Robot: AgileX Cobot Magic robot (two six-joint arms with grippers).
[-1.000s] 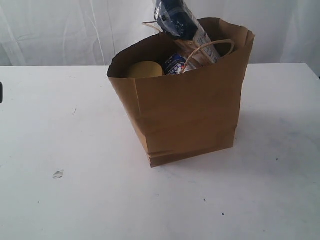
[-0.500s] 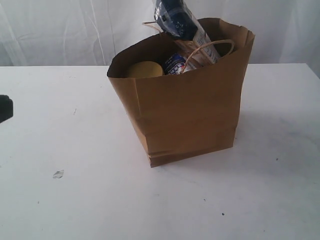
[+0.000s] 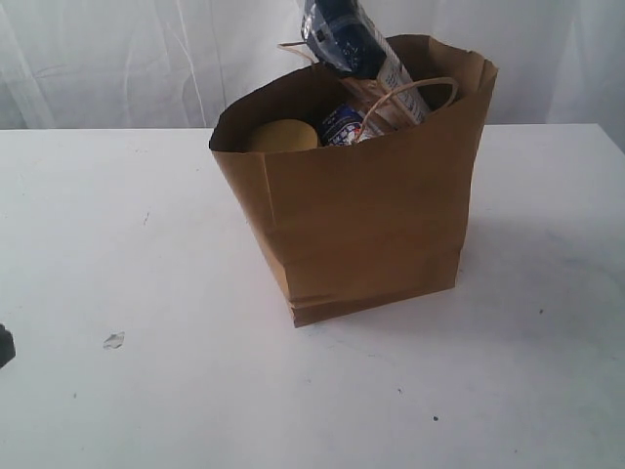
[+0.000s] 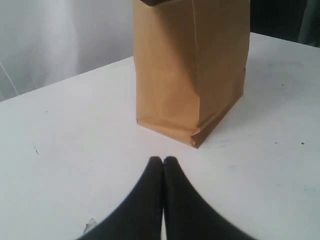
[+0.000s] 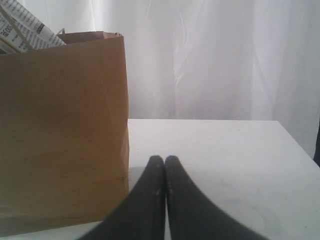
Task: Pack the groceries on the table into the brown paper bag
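Note:
The brown paper bag stands upright in the middle of the white table. Out of its top pokes the spaghetti packet with its dark-blue end. Inside I see a yellow lid and a small blue-white carton. My left gripper is shut and empty, well above the table, apart from the bag; only a dark bit of it shows at the exterior view's left edge. My right gripper is shut and empty beside the bag.
A small pale scrap lies on the table at the front left, also seen beside my left fingers as a scrap. A white curtain hangs behind the table. The table's right edge shows in the right wrist view.
The dark bit of my left gripper at the exterior view's left edge has dropped from mid-height toward the front. The bag and its contents have not moved.

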